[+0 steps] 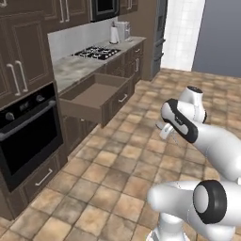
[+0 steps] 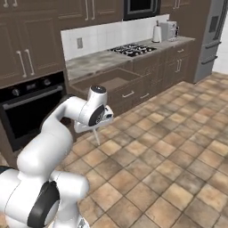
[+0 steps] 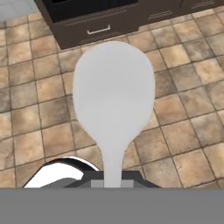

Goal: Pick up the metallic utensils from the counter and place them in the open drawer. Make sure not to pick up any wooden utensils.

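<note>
One spoon (image 3: 113, 100) pinched by gripper (image 3: 112, 183), handle at the fingers, bowl pointing away, apparently grey metal. Drawer (image 1: 96, 96) lies open ahead-left, beyond bare floor.

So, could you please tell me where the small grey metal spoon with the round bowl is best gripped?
Grip the grey metal spoon by its slim handle, coming from the handle end: the round bowl is too wide and curved for the jaws, the handle narrow and straight. The gripper is shut there.

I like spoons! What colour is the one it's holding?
Plain light grey spoon, best in the hand view.
</note>
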Robot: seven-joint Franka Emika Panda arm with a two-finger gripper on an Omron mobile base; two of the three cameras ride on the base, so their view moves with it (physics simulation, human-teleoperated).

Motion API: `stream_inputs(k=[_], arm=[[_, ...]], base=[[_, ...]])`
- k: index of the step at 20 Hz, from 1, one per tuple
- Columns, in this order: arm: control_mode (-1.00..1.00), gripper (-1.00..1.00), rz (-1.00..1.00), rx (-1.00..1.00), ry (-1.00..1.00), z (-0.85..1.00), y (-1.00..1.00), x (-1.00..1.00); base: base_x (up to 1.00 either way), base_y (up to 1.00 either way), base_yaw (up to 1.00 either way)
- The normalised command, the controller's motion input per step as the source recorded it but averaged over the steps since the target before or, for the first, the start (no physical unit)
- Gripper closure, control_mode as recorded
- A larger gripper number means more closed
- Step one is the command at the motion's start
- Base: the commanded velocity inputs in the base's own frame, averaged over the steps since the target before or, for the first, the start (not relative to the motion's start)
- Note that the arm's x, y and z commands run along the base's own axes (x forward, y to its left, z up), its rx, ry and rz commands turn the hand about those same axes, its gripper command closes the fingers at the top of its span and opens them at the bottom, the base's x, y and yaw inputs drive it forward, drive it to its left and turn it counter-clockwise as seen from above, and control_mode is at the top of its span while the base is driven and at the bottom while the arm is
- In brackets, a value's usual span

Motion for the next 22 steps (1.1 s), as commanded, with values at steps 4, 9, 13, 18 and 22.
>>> stream_inputs(k=[4,9,13,18,22], arm=[[1.00,1.00,0.00,0.00,0.00,0.00,0.00,0.00],[1.00,1.00,0.00,0.00,0.00,0.00,0.00,0.00],[1.00,1.00,0.00,0.00,0.00,0.00,0.00,0.00],[1.00,1.00,0.00,0.00,0.00,0.00,0.00,0.00],[1.00,1.00,0.00,0.00,0.00,0.00,0.00,0.00]], base=[[0.46,1.00,-0.29],[0.41,1.00,-0.32],[0.49,1.00,-0.32],[0.56,0.97,-0.27],[0.71,0.73,-0.30]])
